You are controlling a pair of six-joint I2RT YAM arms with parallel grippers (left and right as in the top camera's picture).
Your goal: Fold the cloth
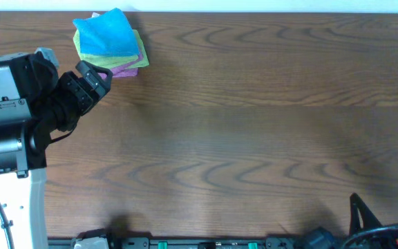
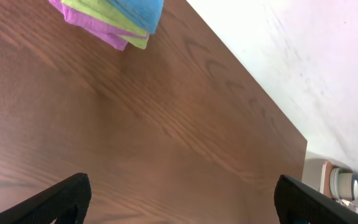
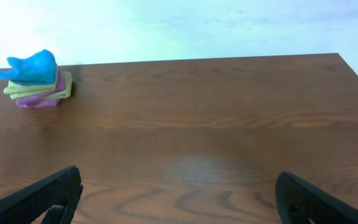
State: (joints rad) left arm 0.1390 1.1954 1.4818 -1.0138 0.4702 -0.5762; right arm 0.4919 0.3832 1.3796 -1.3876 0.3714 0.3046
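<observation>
The cloth [image 1: 106, 33] is sky-blue and lies folded, a little rumpled, on top of a small stack at the table's far left corner. It also shows in the left wrist view as the cloth [image 2: 143, 11] and in the right wrist view as the cloth [image 3: 33, 67]. My left gripper [image 1: 97, 77] hovers just in front of the stack, open and holding nothing. Its jaws stand wide over bare wood at the left gripper [image 2: 182, 190]. My right gripper [image 1: 384, 207] rests open at the near right edge, far from the cloth. Only tabletop lies between the fingers of the right gripper [image 3: 178, 183].
Under the blue cloth lie a lime-green folded cloth [image 1: 81, 48] and a pink-purple folded cloth [image 1: 126, 68]. The brown wooden table [image 1: 240, 138] stretches to the right. A small white cylinder [image 2: 344, 183] stands past the table's far end. A white wall runs behind.
</observation>
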